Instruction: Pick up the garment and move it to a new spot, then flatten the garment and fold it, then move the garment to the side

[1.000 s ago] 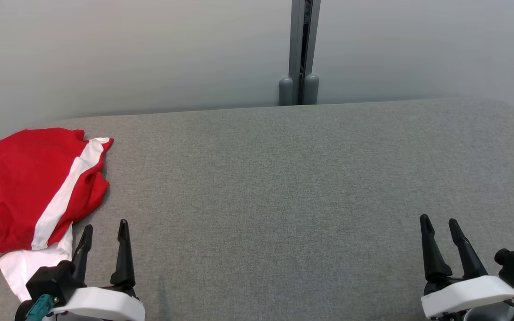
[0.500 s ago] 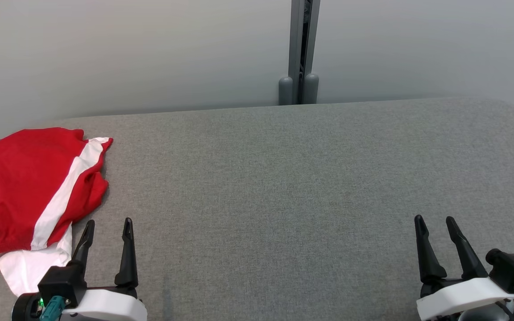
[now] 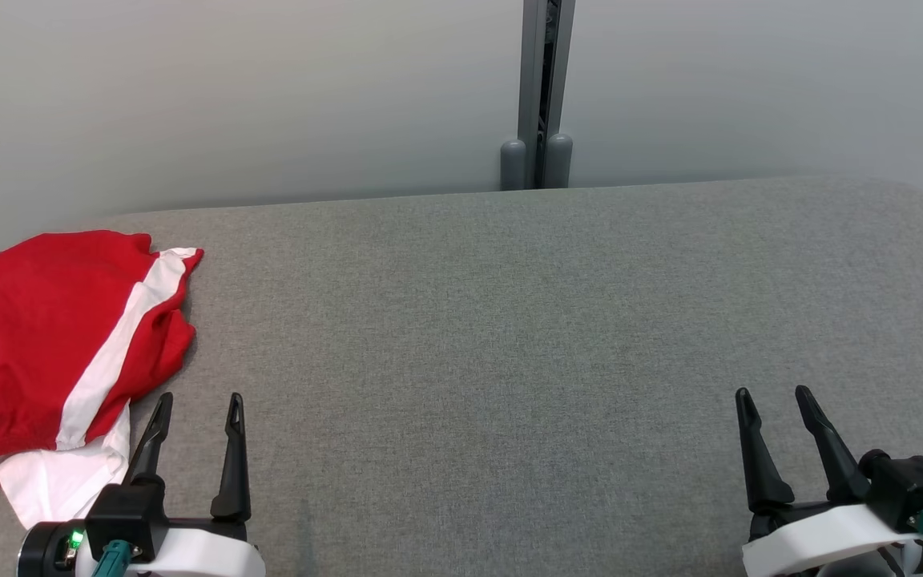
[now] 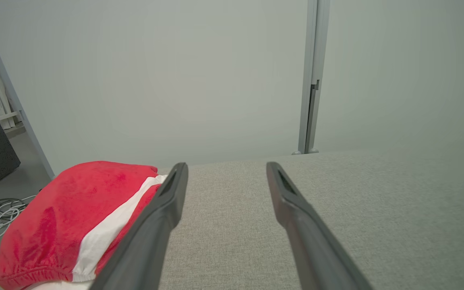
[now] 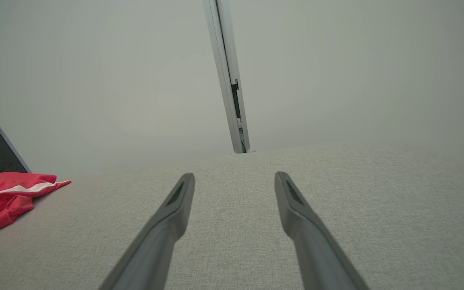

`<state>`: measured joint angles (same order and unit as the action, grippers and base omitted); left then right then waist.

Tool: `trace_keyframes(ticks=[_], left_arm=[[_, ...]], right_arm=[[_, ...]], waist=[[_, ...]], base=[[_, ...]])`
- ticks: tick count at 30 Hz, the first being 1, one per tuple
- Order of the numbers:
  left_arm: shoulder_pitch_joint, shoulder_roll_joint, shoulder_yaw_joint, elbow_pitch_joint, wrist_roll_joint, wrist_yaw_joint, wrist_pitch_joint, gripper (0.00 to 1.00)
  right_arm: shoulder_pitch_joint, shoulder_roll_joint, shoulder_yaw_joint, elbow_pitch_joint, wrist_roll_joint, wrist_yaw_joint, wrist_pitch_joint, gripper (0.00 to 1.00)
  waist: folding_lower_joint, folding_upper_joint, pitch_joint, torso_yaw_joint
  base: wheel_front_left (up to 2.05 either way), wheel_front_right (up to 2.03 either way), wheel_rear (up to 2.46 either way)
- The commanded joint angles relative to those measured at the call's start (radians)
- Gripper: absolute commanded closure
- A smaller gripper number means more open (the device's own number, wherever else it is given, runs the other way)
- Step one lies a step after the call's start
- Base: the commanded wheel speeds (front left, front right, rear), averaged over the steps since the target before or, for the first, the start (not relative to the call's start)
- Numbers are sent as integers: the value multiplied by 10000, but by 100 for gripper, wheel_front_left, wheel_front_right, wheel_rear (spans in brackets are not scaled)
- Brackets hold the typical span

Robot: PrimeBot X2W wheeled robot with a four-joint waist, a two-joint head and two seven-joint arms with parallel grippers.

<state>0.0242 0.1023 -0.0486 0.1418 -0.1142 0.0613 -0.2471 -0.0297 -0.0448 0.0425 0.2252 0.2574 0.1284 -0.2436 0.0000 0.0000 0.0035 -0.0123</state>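
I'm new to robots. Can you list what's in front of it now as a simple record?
garment: red and white, bunched at the surface's left end
surface: grey fabric
left gripper: fingers apart, beside the garment, holding nothing
right gripper: fingers apart, far right, holding nothing
behind: pale wall, grey post

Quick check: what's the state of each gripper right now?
Left gripper: jaws open, holding nothing.
Right gripper: jaws open, holding nothing.

Bunched red-and-white garment [image 3: 37,344] lies on the table [image 3: 509,336] beside the left hand [image 3: 200,398], fingers spread apart.
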Motion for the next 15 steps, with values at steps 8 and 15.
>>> trace_keyframes(ticks=[8,15], left_arm=[[118,-81,203,-25,161,-452,-189,0],[107,-179,371,66,67,-716,-196,0]], right_arm=[[109,-100,49,-60,-549,33,-230,0],[136,-99,52,-47,-369,34,-243,0]], waist=[[0,0,-36,11],[0,0,-61,17]], base=[[0,0,0],[0,0,0]])
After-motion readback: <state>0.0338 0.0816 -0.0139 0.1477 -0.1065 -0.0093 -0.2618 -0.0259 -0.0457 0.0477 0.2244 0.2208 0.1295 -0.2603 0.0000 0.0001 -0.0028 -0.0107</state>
